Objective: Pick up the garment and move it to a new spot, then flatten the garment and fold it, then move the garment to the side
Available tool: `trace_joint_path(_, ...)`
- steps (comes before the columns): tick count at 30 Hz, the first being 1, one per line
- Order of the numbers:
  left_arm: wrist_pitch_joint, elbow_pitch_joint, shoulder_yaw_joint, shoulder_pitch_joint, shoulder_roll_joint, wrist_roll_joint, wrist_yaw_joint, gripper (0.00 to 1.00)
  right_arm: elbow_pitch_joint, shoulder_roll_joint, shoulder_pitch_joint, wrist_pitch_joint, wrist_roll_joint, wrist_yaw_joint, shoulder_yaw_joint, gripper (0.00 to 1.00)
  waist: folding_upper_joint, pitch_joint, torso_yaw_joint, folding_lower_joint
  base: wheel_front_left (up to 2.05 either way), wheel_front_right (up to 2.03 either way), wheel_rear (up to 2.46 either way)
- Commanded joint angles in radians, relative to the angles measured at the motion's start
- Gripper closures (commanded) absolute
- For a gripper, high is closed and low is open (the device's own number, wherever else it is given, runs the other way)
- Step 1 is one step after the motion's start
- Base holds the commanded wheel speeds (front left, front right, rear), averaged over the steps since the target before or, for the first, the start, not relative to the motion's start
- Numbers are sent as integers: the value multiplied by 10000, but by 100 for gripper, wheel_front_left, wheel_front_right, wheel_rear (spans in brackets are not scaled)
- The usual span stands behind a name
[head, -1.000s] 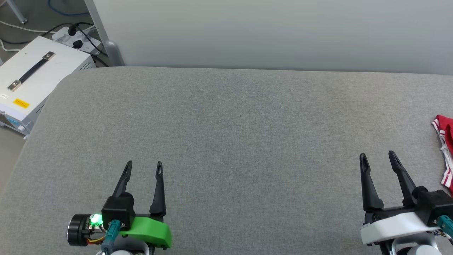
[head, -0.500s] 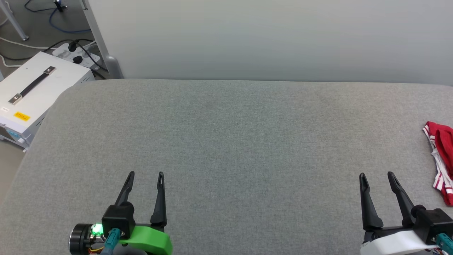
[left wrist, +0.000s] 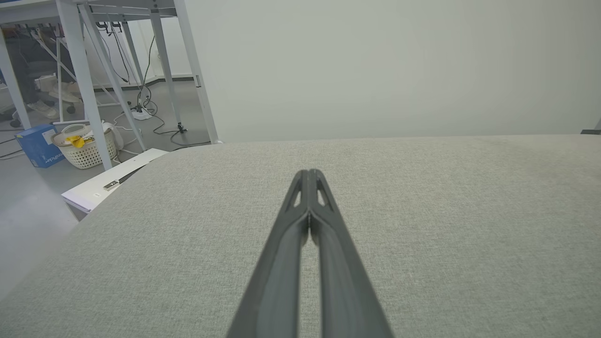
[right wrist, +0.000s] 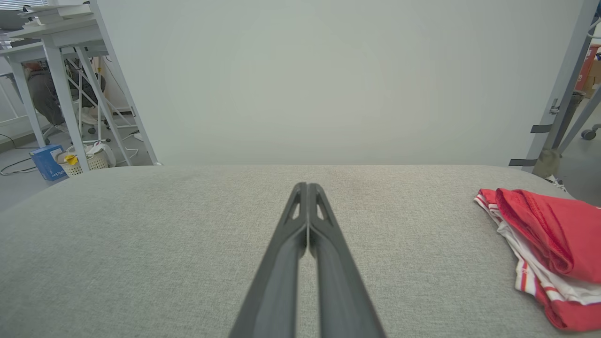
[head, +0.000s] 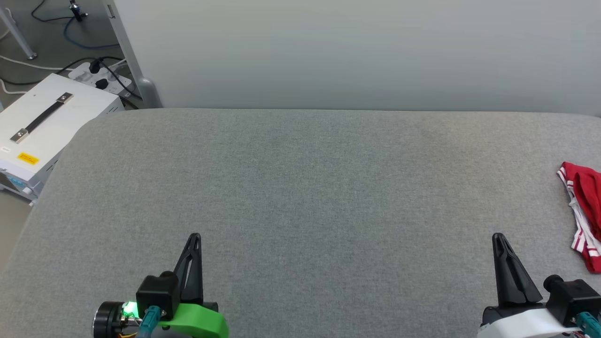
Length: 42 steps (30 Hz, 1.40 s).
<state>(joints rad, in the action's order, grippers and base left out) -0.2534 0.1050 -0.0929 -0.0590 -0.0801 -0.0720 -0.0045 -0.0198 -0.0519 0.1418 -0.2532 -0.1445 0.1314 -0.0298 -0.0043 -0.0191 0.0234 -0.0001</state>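
Observation:
The garment (head: pixel 583 211), red with white and striped trim, lies folded at the right edge of the grey padded table (head: pixel 310 188); part of it runs off the head view. From the right wrist, the garment (right wrist: pixel 544 244) sits right of my fingers. My right gripper (head: pixel 498 238) is shut and empty at the lower right, a little left of the garment and apart from it. My left gripper (head: pixel 195 237) is shut and empty at the lower left. Both show pressed fingertips: left gripper (left wrist: pixel 308 173), right gripper (right wrist: pixel 307 186).
A pale wall panel (head: pixel 357 51) stands behind the table. A white box with a black handle (head: pixel 42 122) sits on the floor at the left, with a power strip and cables (head: pixel 94 70) behind it. Table frames and a basket (left wrist: pixel 84 150) stand further left.
Both grippers have gone from open to shut, with nothing between their fingers. The head camera has tilted, so the whole scene sits lower in the picture.

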Motion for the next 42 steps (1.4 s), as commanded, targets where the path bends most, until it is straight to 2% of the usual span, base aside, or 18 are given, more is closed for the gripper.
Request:
trace_joint_path(1, 64, -28, 23, 17, 8, 19, 1, 100, 6, 0, -41, 39, 42, 0, 7, 100, 1, 3, -3, 1, 0, 0, 0)
trace_joint_path(42, 886, -368, 325, 208, 105, 252, 16, 100, 70, 6, -499, 869, 509, -3, 104, 100, 15, 65, -80, 1, 0, 0, 0)
